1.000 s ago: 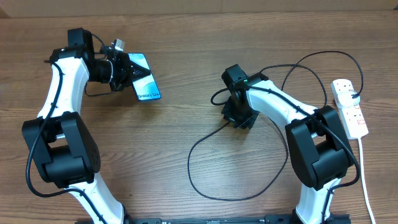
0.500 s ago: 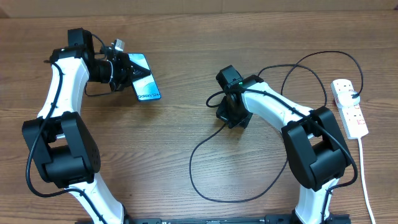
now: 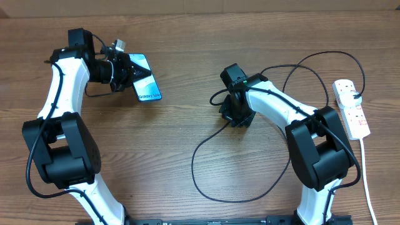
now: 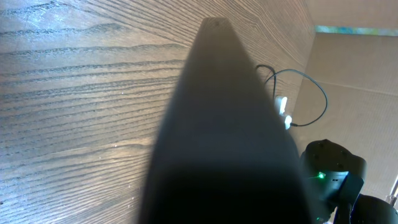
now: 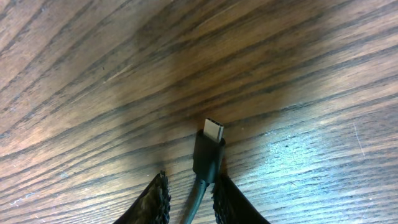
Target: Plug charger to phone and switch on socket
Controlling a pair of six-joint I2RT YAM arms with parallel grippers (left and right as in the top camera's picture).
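Observation:
The phone (image 3: 147, 84), with a teal screen, is held tilted above the table, left of the middle, and my left gripper (image 3: 128, 74) is shut on its left end. In the left wrist view the phone (image 4: 224, 130) is a dark blurred shape that hides the fingers. The charger's black cable (image 3: 193, 165) loops over the middle of the table, and its black plug (image 3: 357, 95) sits in the white socket strip (image 3: 352, 112) at the right. My right gripper (image 3: 236, 115) is down at the cable's free end. In the right wrist view my right gripper (image 5: 189, 179) is open around the connector (image 5: 209, 152). Its tip lies on the wood.
The strip's white cord (image 3: 369, 187) runs down the right edge. Both arms' black bases stand at the front. The far strip (image 4: 282, 111) and the cable (image 4: 314, 93) show small in the left wrist view. A cardboard wall lines the back.
My right gripper moved a little left along the table, then slightly back right, staying low over the cable end. The cable loop shifted slightly. The left arm and the phone have not moved.

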